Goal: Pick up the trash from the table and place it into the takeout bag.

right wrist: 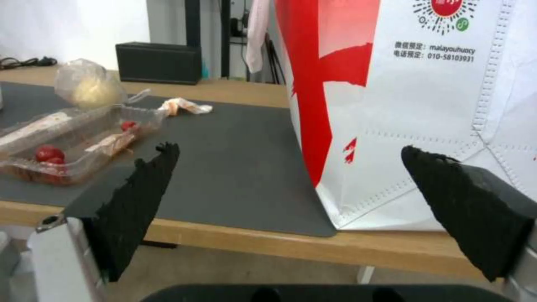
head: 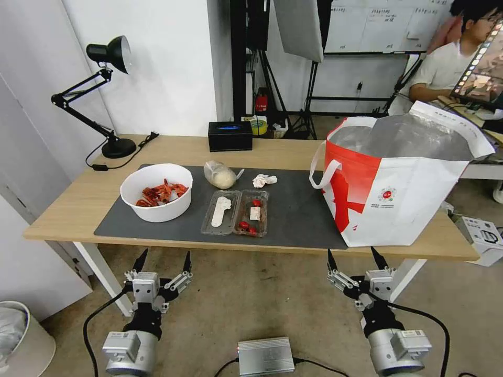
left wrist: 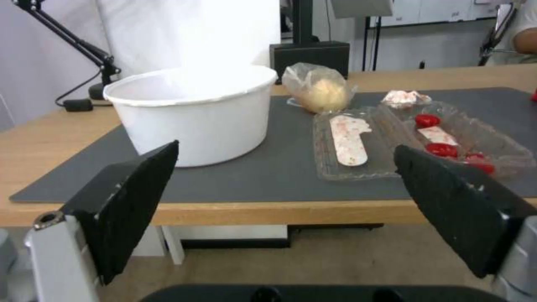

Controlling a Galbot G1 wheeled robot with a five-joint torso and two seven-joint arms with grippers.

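We hold both grippers, left (head: pixel 163 260) and right (head: pixel 356 257), fingers wide, short of the table (head: pixel 68 207); first pick pending, likely the bowl (head: pixel 156 199).

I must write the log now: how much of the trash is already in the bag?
Nothing looks done: the bowl, clamshell tray, knotted bag and tissue all lie on the mat. Nothing is in hand; the left tool and right tool hang open before the table. All four must go into the takeout bag.
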